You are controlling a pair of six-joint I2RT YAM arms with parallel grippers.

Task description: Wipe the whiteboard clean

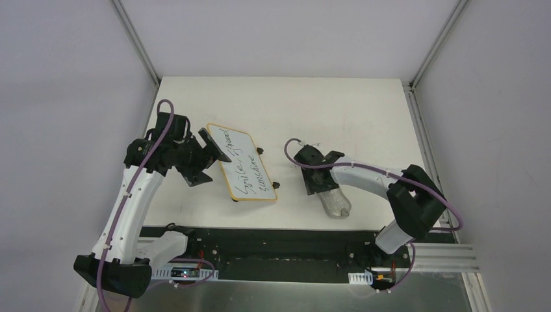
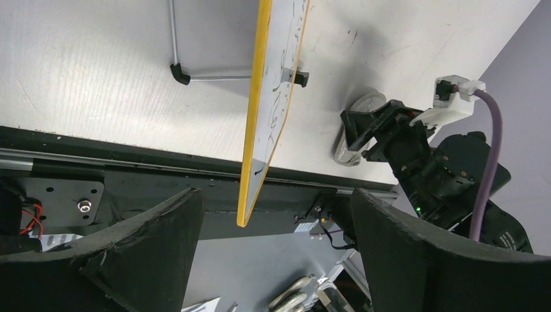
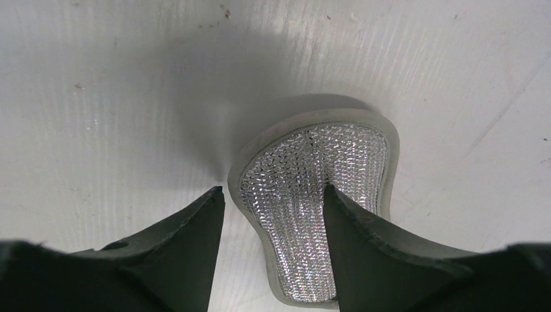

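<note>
straddles whiteboard edge with open left fingers, no contact. brackets grey pad with right fingers, grip unclear, board well leftward.

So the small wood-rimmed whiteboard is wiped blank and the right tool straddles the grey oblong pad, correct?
No, not blank: the small wood-rimmed whiteboard carries black handwriting, per the top view. The right tool does straddle the grey oblong pad.
</note>
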